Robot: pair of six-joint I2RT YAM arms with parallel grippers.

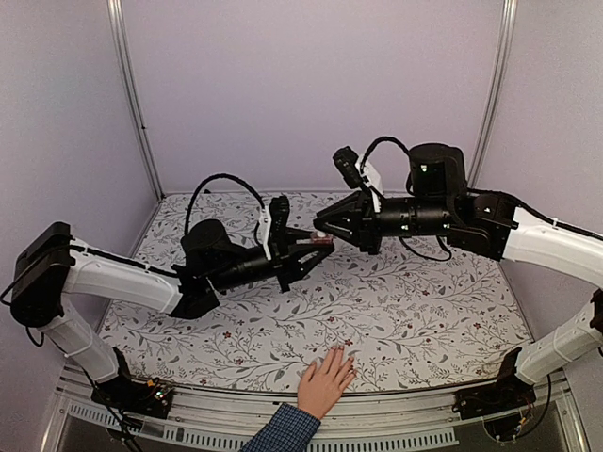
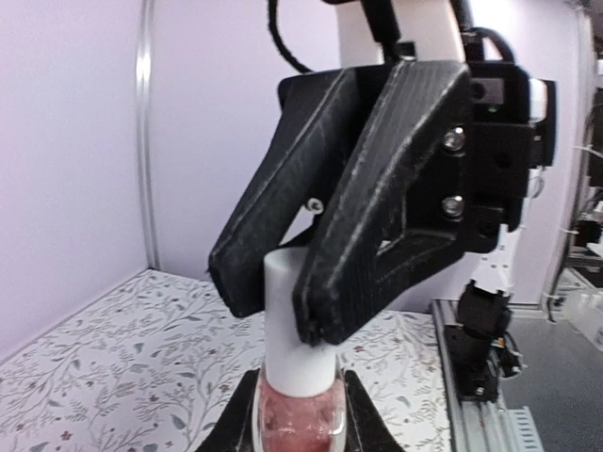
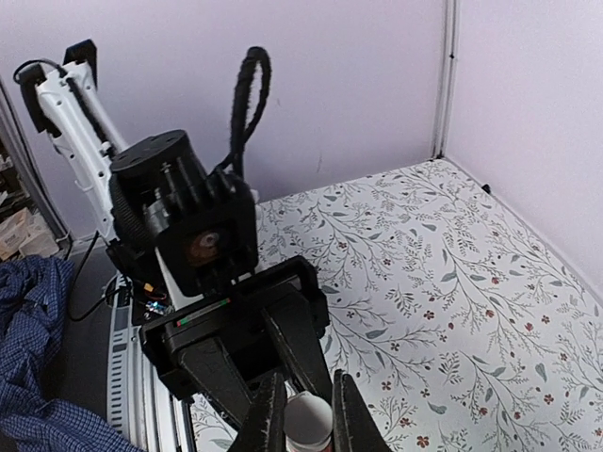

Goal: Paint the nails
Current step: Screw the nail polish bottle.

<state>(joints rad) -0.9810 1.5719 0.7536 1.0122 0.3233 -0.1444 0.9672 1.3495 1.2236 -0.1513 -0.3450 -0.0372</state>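
Note:
A light-skinned hand [image 1: 325, 381] with a blue checked cuff lies flat at the table's near edge. Its nails [image 1: 337, 351] are tiny at the fingertips. Well beyond the hand, above mid-table, my left gripper [image 1: 313, 250] is shut on a small pink bottle [image 2: 300, 420]. The bottle's white cap [image 2: 296, 348] points up. My right gripper [image 1: 322, 229] is shut on that cap [image 3: 308, 424], one finger [image 2: 377, 235] on each side. In the right wrist view, my fingertips [image 3: 268, 414] hide the bottle's glass body. The left gripper [image 2: 300, 431] holds the glass from both sides.
A floral-patterned cloth [image 1: 415, 311] covers the table. Pale walls with metal corner posts [image 1: 132, 94] close in the back and sides. An aluminium rail [image 1: 396, 410] runs along the near edge. Blue checked fabric [image 3: 33, 358] shows at the left of the right wrist view.

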